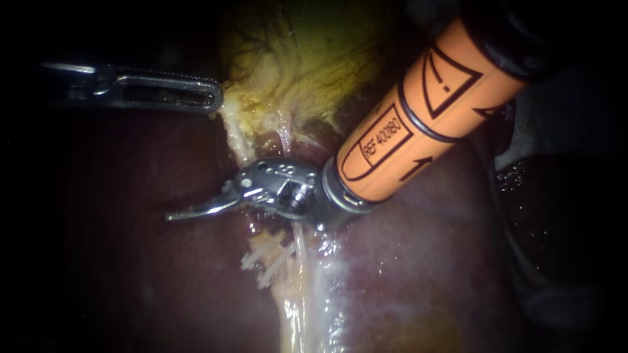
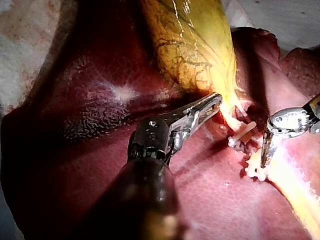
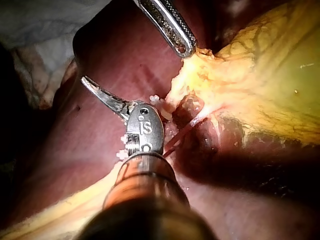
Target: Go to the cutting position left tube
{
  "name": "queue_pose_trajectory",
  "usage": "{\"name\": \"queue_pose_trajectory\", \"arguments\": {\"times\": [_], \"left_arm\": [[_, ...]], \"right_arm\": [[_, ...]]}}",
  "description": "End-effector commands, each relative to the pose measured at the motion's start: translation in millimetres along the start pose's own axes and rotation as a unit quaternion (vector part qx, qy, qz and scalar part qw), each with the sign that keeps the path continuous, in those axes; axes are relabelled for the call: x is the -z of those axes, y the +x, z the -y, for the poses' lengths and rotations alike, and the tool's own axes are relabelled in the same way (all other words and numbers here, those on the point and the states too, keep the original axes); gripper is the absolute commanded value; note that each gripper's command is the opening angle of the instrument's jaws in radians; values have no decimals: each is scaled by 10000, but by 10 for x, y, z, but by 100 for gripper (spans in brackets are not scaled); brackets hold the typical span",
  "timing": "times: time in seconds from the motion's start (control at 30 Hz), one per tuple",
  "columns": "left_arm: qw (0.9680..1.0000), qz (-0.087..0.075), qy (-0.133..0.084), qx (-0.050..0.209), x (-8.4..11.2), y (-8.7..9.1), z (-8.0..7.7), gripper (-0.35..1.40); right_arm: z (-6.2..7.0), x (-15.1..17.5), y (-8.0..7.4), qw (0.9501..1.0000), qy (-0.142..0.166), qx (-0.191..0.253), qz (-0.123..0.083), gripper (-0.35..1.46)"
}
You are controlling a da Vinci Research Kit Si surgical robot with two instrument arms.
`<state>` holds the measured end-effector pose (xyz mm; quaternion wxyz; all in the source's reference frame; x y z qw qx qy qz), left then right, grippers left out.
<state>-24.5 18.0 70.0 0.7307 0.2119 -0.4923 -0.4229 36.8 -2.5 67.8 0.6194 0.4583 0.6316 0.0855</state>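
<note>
Jaws first: those of our left instrument [image 1: 212,98] lie closed on the edge of the gallbladder, holding it out toward the endoscope view's left. Those of our right instrument [image 1: 173,214], two slim curved blades, lie together with nothing between them, so far as the three views show.

The liver [image 1: 131,274] forms the dark red bed under everything. The gallbladder [image 1: 307,59], yellow and veined, narrows downward to its neck. From that neck we note two strands running down the endoscope view: the left tube [image 1: 241,149], a pale band, and a thinner tube [image 1: 286,134] just to its right. White clips [image 1: 265,255] sit on the left tube's lower stretch.

The governing relation is this. The left tube's long axis runs top to bottom in the endoscope view, while the blades lie across it, pointing to that view's left. The blade tips stand past the tube, over bare liver. The tube passes under the right instrument's wrist, which hides the stretch above the clips. We judge that the tube lies behind the tips, toward the wrist, so the blades would need to draw back along their own line and part before they can straddle it. The right instrument is the nearer; the left only holds tension.
</note>
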Motion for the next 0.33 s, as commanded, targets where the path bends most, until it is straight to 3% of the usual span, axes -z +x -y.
{"name": "queue_pose_trajectory", "arguments": {"times": [0.03, 0.33], "left_arm": [[10000, -1, 1, 0, 0, 0, 0, -35], [10000, -1, 1, 0, 0, 0, -1, -35]], "right_arm": [[0, 1, 0, 10000, 6, -7, 0, -35], [-1, 7, -4, 10000, 11, -2, -7, -35]]}}
